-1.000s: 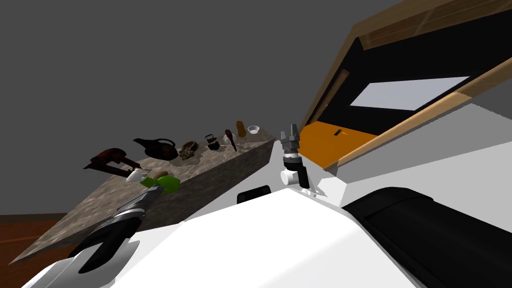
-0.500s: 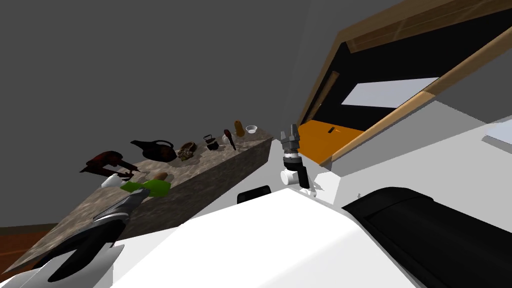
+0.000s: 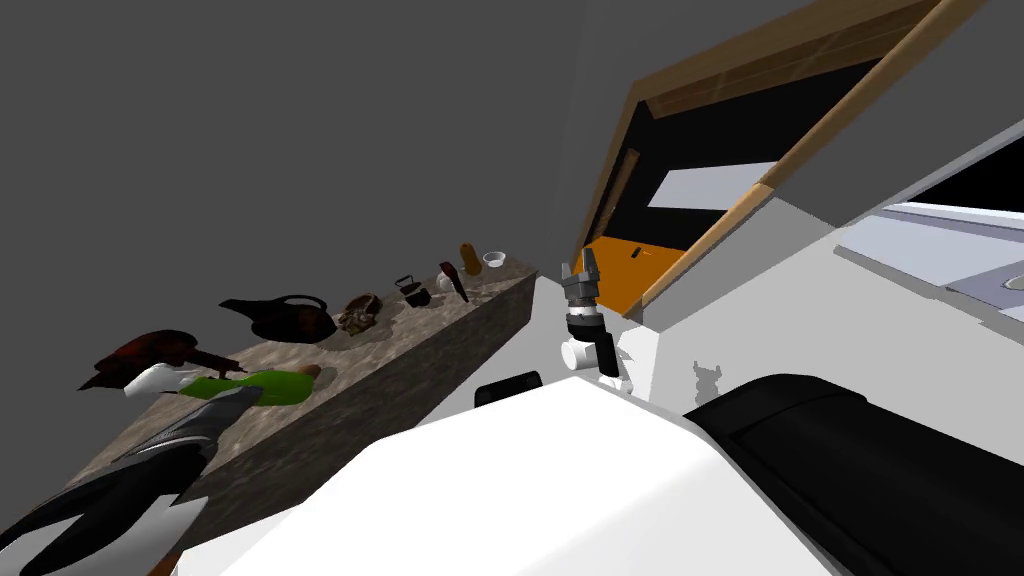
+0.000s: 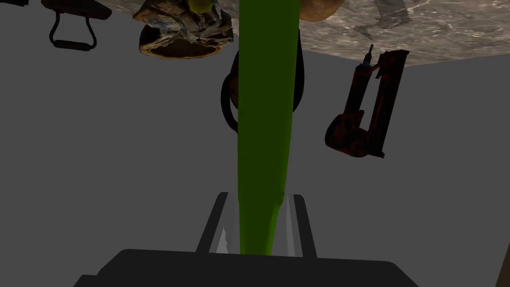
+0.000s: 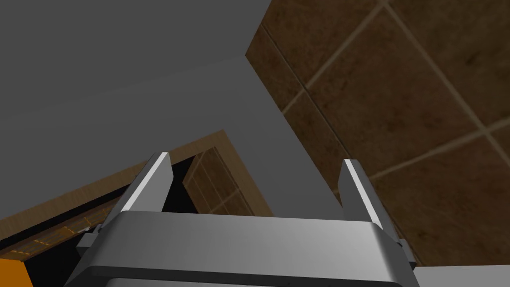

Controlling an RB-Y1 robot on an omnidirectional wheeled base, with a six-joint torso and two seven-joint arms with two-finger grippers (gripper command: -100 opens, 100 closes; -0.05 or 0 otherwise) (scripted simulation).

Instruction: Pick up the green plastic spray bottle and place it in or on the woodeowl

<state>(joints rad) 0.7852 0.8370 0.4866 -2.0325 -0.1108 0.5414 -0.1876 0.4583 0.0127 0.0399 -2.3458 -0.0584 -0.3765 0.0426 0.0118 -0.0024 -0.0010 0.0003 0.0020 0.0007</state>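
The left gripper [image 4: 259, 197] was clenched on the green plastic spray bottle [image 4: 264, 124] over the speckled stone counter's [image 3: 420, 330] near end; the right gripper [image 5: 256, 169] was spread, empty; this looked like carrying; next it needed lowering into the round brown bowl [image 3: 314, 372].

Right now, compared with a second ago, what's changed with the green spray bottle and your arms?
I turned, so the whole counter slid across the picture together. The left gripper stays shut on the green spray bottle, which seems to have edged away from the brown round thing beside it. The right gripper stays open and raised; nail gun and black teapot kept their places.
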